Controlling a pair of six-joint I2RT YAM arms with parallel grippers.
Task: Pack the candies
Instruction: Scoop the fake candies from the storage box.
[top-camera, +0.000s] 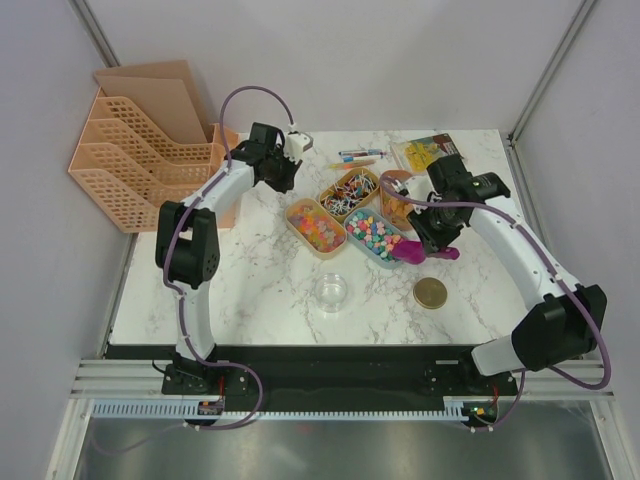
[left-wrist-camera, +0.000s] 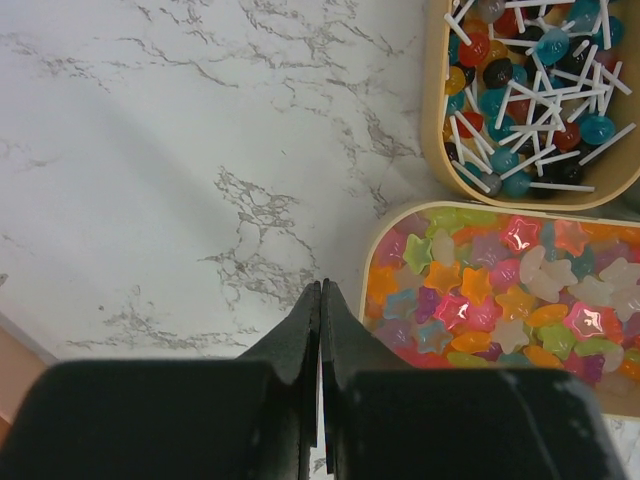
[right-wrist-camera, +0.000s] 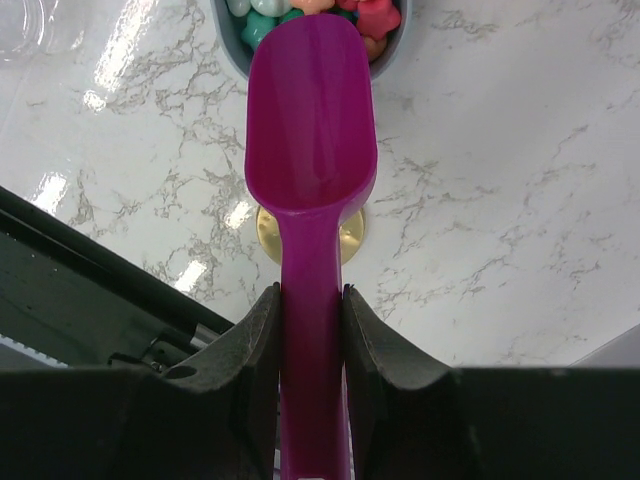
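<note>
The marble desk (top-camera: 250, 290) carries orange mesh file trays (top-camera: 130, 170) at its far left corner. Four open candy tubs sit right of centre toward the far edge.

The left end effector (left-wrist-camera: 320, 295) hangs with its jaws pressed together on nothing, just beside the rim of the star-sweet tub (left-wrist-camera: 372, 262). The right end effector (right-wrist-camera: 312, 295) is part-closed around the handle of a magenta scoop (right-wrist-camera: 312, 120). The scoop's bowl is empty and its lip reaches the near rim of the pastel tub (right-wrist-camera: 232, 55).

A clear cup (top-camera: 331, 291) stands near the middle of the near edge, with a gold lid (top-camera: 431, 292) to its right.

The candies themselves:
- **Star sweets (left-wrist-camera: 470, 300):** These look glossy, light and loose, and probably too small and slick for a finger pinch.
- **Pastel chunks (right-wrist-camera: 380, 15):** Light and loose too, they should pour easily, so the stiff scoop, held by its handle, suits them.
- **Lollipops (left-wrist-camera: 530, 90):** Their thin white sticks cross, so they would likely snag and come up in clumps.
</note>
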